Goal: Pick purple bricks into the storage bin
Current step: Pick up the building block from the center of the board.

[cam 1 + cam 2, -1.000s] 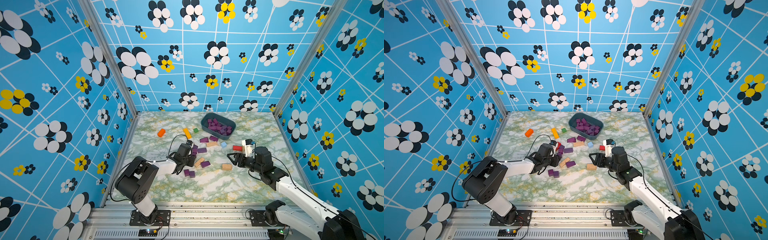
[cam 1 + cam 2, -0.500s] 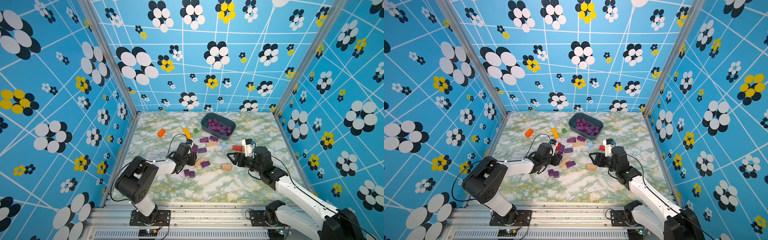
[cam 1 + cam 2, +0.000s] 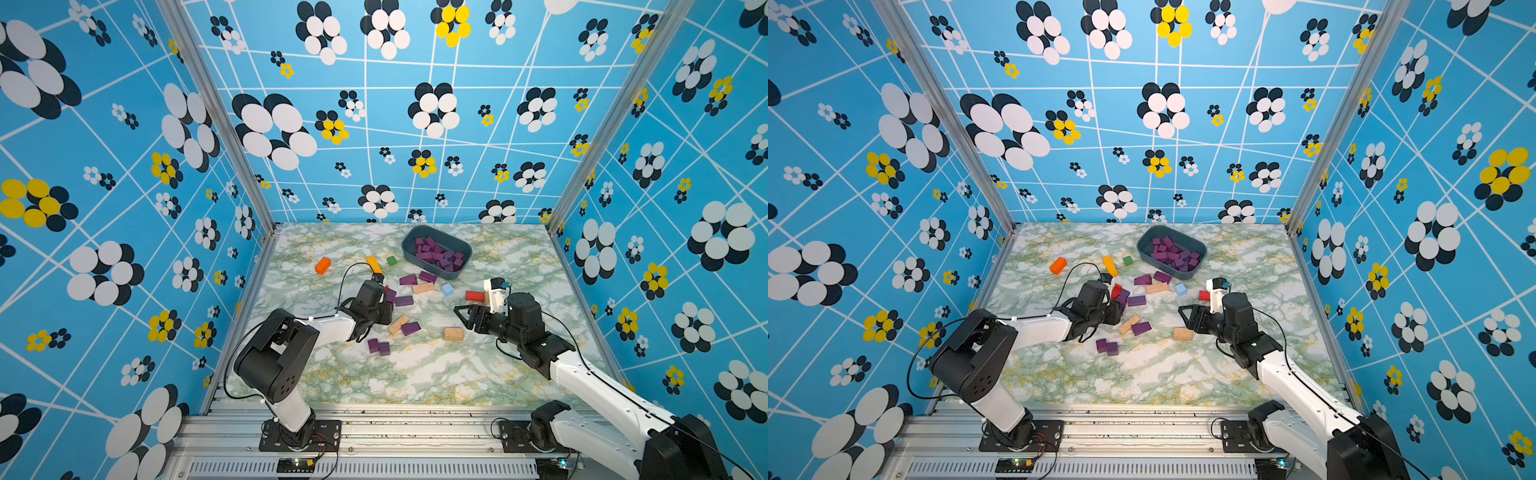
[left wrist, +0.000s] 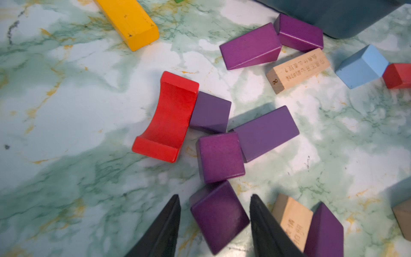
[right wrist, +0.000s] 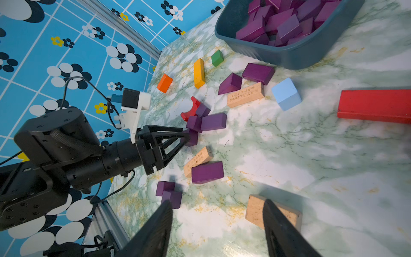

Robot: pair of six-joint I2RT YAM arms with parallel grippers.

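Observation:
The dark teal storage bin (image 3: 440,272) (image 5: 289,55) stands at the back of the table, and purple bricks (image 3: 436,253) are piled inside it. Several more purple bricks lie loose mid-table (image 3: 410,328) (image 3: 404,300) (image 3: 408,279). My left gripper (image 4: 215,197) (image 3: 388,311) is low on the table, with its jaws straddling one purple brick (image 4: 219,217). A gap shows on one side, so it is open around that brick. My right gripper (image 5: 218,201) (image 3: 463,316) hovers open above bare table with nothing between its jaws.
A red arch block (image 4: 166,118) touches the purple cluster. Nearby are a yellow bar (image 4: 129,20), tan printed blocks (image 4: 298,70) (image 4: 291,220), a light-blue cube (image 4: 360,69), a red bar (image 5: 373,106), an orange block (image 3: 323,265) and a green cube (image 3: 391,260). A tan block (image 5: 255,210) lies beside one right-gripper finger.
Almost nothing differs. The left gripper has shifted only slightly among the purple bricks, and the right arm has stayed still.

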